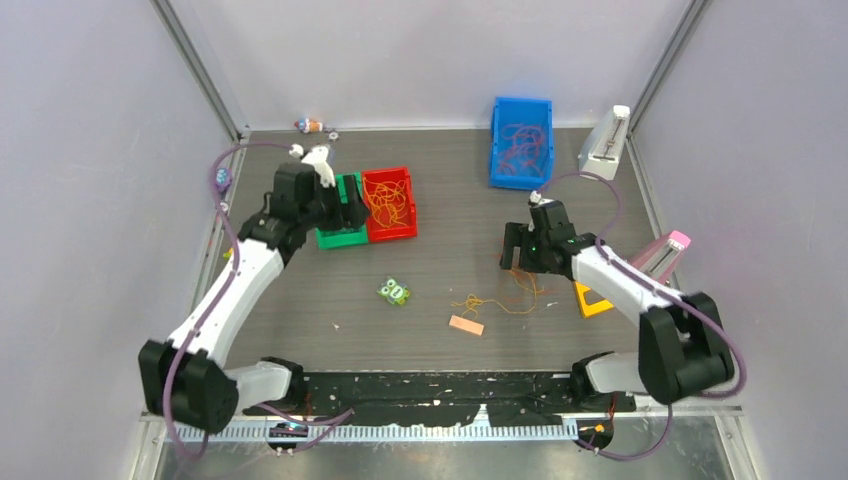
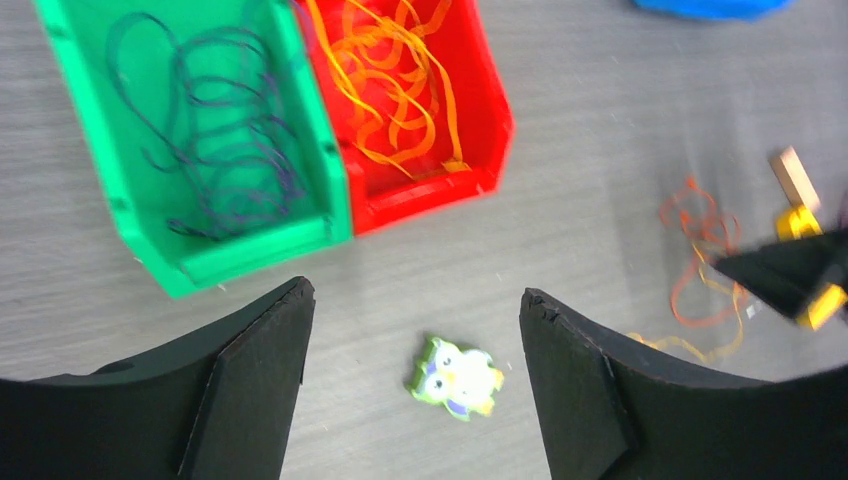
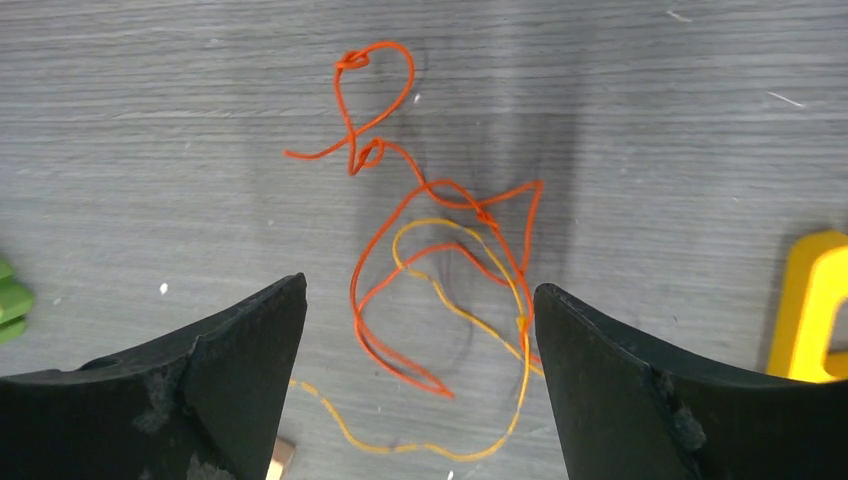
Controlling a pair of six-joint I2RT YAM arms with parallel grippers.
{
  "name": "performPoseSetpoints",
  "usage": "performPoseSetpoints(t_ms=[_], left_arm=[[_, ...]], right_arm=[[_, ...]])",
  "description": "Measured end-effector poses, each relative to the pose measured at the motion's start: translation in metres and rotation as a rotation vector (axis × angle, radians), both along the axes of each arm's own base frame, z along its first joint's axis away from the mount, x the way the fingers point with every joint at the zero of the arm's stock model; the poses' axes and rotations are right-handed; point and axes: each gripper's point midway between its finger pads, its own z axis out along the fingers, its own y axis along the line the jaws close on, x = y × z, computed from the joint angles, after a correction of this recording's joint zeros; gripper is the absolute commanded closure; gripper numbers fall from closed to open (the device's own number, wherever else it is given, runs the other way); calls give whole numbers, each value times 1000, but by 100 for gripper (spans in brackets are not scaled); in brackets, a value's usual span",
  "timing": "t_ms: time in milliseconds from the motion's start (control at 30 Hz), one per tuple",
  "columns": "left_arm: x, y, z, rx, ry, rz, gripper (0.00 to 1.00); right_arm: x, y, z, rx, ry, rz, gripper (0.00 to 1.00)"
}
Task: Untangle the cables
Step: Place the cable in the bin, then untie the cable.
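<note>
Hovering over the tangled red and orange cables [image 3: 485, 215], your right gripper [image 3: 420, 290] stands wide apart; your left gripper [image 2: 415, 290] gapes empty too.

The left arm [image 1: 235, 290] and right arm [image 1: 620, 280] have white shells on the long links, bulky black housings at each joint, and black bases at the bench [image 1: 440, 340] edge. A thin mauve cable [image 1: 583, 176] loops beside each. The left claw [image 2: 413, 292] and right claw [image 3: 420, 288] have broad matte-black fingers [image 3: 220, 380], scuffed and chipped.

Tangled cables [image 3: 485, 216] beneath wide-spread tool [image 3: 420, 290]
</note>
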Motion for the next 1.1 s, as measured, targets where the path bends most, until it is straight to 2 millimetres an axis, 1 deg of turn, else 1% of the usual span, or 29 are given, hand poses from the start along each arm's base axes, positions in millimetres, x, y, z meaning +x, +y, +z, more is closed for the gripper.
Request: performPoseSetpoints(t_ms=[33,100,200,233,267,300,333,367,433,567,600,667,733,800,833,867,933,1033,1100], left_arm=[[-12,-6,1,-7,-18,-22,23],[-36,-18,-5,-31,-29,-63,23],[-64,-27,-23,-59,-16,-96,23],[-75,-28,-30,-66,-3,-102,23],[-84,-29,-37,-74,8,-107,23],[-90,-29,-41,-78,15,-113,23],[-96,-30,-45,-86,20,-120,24],[-101,-30,-47,-94,24,-124,24],[-110,-29,-49,-109,20,-125,24],[-125,-27,-43,-154,-30,-133,25],[-128,-27,-40,-165,-51,-138,25],[-132,-27,-36,-183,-92,-152,24],[-134,-30,-33,-203,-129,-170,24],[-134,-35,-34,-225,-163,-194,24],[-135,-37,-36,-233,-173,-206,24],[-136,-41,-40,-244,-185,-224,24],[-138,-53,-49,-262,-193,-274,24],[-141,-74,-54,-271,-193,-351,24],[-142,-88,-58,-266,-189,-400,24]], right_arm=[[2,2,-7,-6,21,2,11],[9,8,-23,-30,67,10,19],[18,16,-36,-56,94,13,28],[23,19,-39,-71,97,13,38],[27,22,-42,-82,96,16,44],[31,25,-43,-92,93,20,63],[35,27,-44,-104,87,19,75],[39,29,-44,-119,77,23,90],[44,32,-43,-133,58,33,94],[46,42,-32,-112,24,76,95],[45,47,-23,-93,6,94,95],[44,57,5,-25,-56,133,95],[40,69,49,69,-156,181,95],[31,80,95,161,-254,236,95],[26,84,118,204,-301,261,95],[22,88,135,234,-333,281,95],[11,94,175,308,-405,322,95],[-4,98,213,380,-461,361,95],[-13,100,232,416,-480,380,95]])
